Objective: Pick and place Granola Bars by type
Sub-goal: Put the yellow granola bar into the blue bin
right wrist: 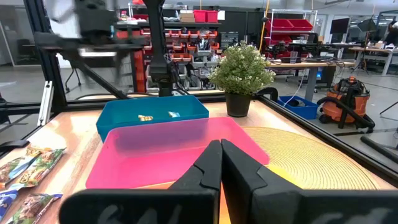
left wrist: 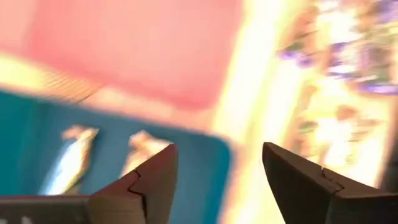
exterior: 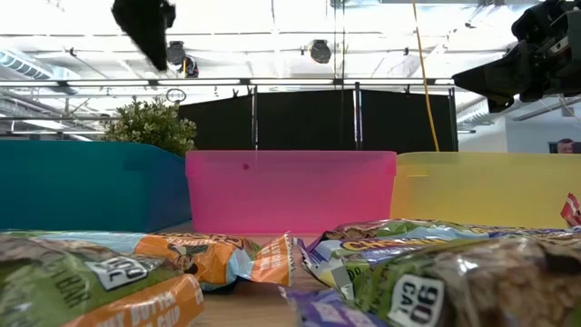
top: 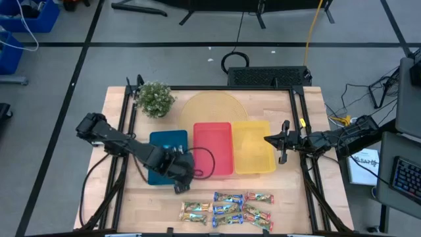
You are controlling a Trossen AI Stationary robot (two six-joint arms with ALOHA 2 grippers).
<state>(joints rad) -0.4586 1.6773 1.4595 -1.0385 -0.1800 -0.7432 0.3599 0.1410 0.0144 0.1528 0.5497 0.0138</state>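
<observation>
Two bars are lying in the blue tray at centre-left; the rest are waiting at bottom centre (most sorting remaining). The left gripper is hovering, jaws spread and empty; the right gripper is idling with jaws pressed together.

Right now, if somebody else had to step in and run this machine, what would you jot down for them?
Left gripper: open, empty, over the front right corner of the blue tray.
Right gripper: shut, empty, waiting at the yellow tray's right edge.
Done: two granola bars lie in the blue tray.
Red tray: nothing seen in it; nothing seen in the yellow tray either.
Left: the pile of bars on the table's front edge, mixed wrappers, is not yet sorted by type into the trays.
</observation>
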